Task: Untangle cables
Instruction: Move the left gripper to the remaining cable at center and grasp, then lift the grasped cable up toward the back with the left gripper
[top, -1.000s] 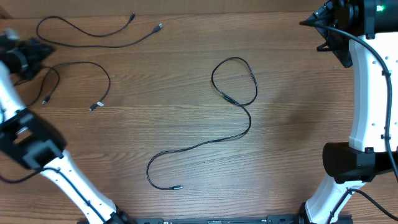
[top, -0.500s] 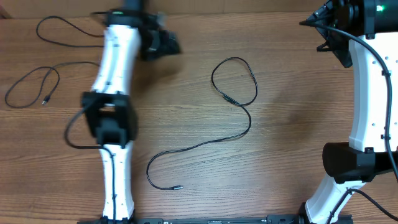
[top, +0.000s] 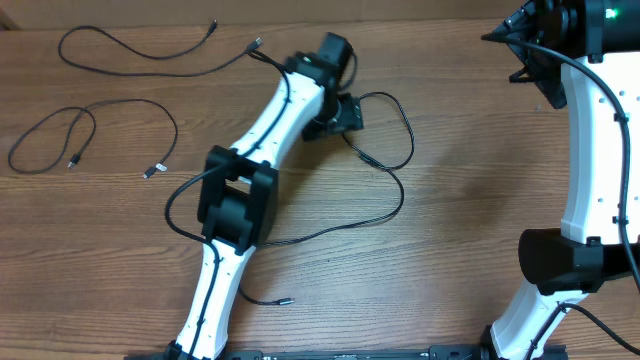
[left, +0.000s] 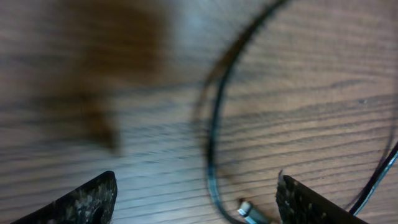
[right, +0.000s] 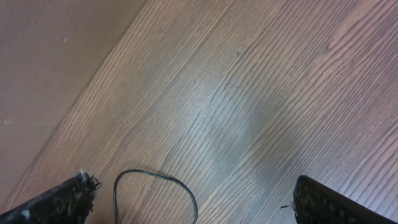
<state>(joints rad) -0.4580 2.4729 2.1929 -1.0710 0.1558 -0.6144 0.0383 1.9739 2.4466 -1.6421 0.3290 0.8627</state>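
Even, bright light; left wrist view motion-blurred, dark shadow smear on table (left: 323, 124).

Open table (top: 480, 200) right of the looped cable (top: 405, 140); the left arm (top: 270, 120) slants across the middle

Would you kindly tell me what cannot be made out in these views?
- Overhead: the left arm covers parts of the middle cable, at its loop and lower run.
- Left wrist: blur smears that cable; the bottom edge cuts off the left gripper.
- Right wrist: the bottom edge cuts off the right gripper and a cable loop.
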